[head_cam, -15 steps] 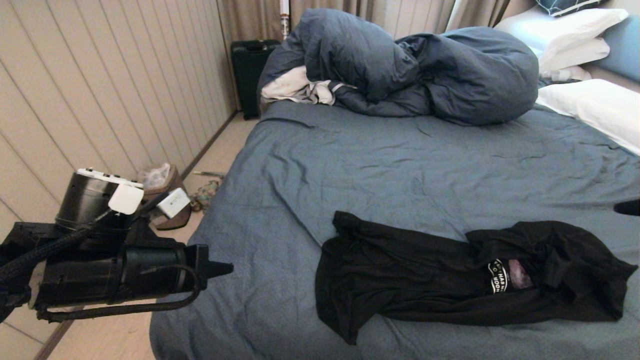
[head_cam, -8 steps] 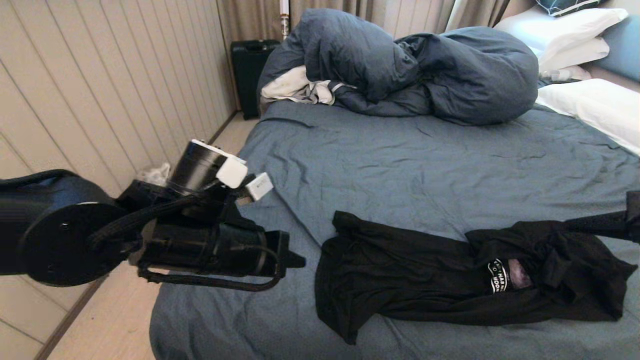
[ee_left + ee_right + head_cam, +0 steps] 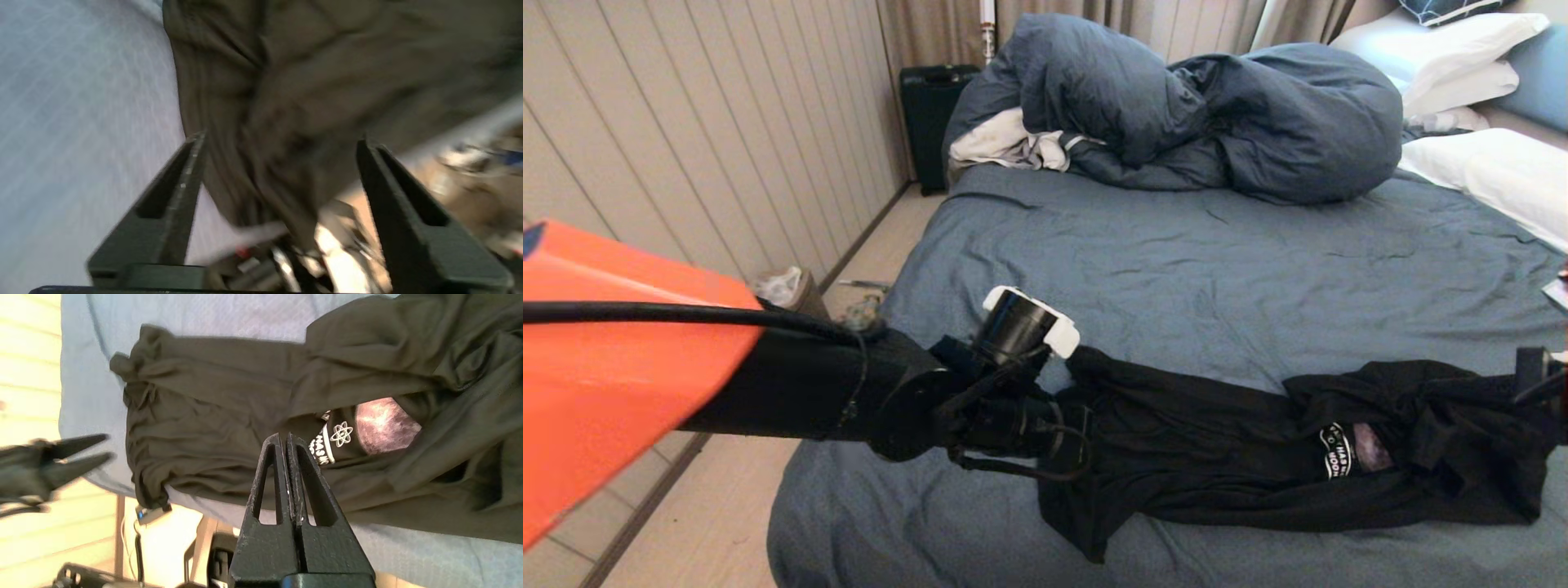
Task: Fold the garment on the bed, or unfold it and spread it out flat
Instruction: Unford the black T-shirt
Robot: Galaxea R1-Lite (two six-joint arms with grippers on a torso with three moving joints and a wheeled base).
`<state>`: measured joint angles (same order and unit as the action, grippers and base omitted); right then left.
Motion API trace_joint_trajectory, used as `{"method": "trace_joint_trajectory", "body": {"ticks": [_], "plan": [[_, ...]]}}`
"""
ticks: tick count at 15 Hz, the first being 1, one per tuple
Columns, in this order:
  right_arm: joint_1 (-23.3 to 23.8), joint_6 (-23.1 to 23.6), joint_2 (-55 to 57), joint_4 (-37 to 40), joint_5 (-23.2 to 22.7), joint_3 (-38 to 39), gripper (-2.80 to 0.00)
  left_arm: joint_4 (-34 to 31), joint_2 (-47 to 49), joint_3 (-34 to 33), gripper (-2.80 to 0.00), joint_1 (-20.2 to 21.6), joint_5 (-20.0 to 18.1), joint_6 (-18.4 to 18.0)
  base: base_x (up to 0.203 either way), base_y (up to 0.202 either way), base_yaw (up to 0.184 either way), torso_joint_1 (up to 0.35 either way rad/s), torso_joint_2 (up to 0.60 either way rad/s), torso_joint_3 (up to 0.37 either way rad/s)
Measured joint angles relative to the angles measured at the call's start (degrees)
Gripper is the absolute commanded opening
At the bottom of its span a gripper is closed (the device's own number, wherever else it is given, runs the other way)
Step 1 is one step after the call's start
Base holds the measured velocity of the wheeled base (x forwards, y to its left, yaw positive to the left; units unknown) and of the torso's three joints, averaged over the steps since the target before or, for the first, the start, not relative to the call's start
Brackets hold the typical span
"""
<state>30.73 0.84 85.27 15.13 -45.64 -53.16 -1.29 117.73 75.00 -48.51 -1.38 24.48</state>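
T-shirt (image 3: 1258, 457) lies bunched on near edge of the bed (image 3: 1217, 269), not yet spread: body rumpled, chest print half buried. Long axis runs left-right across the robot's front, hem end toward its left. Left gripper (image 3: 282, 141) spread, poised at hem end. Right gripper (image 3: 284, 437) pressed together, empty, above the print end. All flattening remains.

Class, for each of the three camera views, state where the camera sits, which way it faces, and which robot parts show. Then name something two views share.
Head view: on the head, looking down at the slate-blue bed; left arm reaching over it.
Left wrist view: behind the open left pincer, facing the crumpled black T-shirt.
Right wrist view: behind the shut right pincer, above the T-shirt's moon print.
Shared: the T-shirt appears in all three.
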Motion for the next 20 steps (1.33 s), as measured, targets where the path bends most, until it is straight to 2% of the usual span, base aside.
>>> {"method": "trace_joint_trajectory", "body": {"ticks": [6, 8, 9, 17, 20], "plan": [[0.74, 0.0, 0.56, 0.0, -0.22, 0.2, -2.8, 2.04, 11.53, 8.08, 0.0, -0.85, 11.52, -0.45, 0.0, 0.0, 0.0, 0.0, 0.0, 0.0], [0.74, 0.01, 0.76, -0.02, -0.09, 0.24, -2.8, 3.13, 13.61, 8.73, 0.0, -1.0, 12.07, -0.65, 0.0, 0.0, 0.0, 0.0, 0.0, 0.0], [0.74, 0.01, 0.85, 0.0, -0.09, 0.24, -2.8, 3.32, 14.21, 8.82, -2.8, -1.02, 12.12, -0.65, 0.0, 0.0, 0.0, 0.0, 0.0, 0.0], [0.71, 0.09, 1.82, -0.04, -0.06, 0.46, -2.8, 3.99, 12.36, 6.73, -2.8, -0.8, 12.02, 0.02, 0.0, 0.0, 0.0, 0.0, 0.0, 0.0], [0.63, 0.17, 2.34, -0.07, -0.06, 0.6, -2.8, 6.4, 8.37, 3.28, -2.8, 2.4, 10.24, 0.02, 0.0, 0.0, 0.0, 0.0, 0.0, 0.0]]}}
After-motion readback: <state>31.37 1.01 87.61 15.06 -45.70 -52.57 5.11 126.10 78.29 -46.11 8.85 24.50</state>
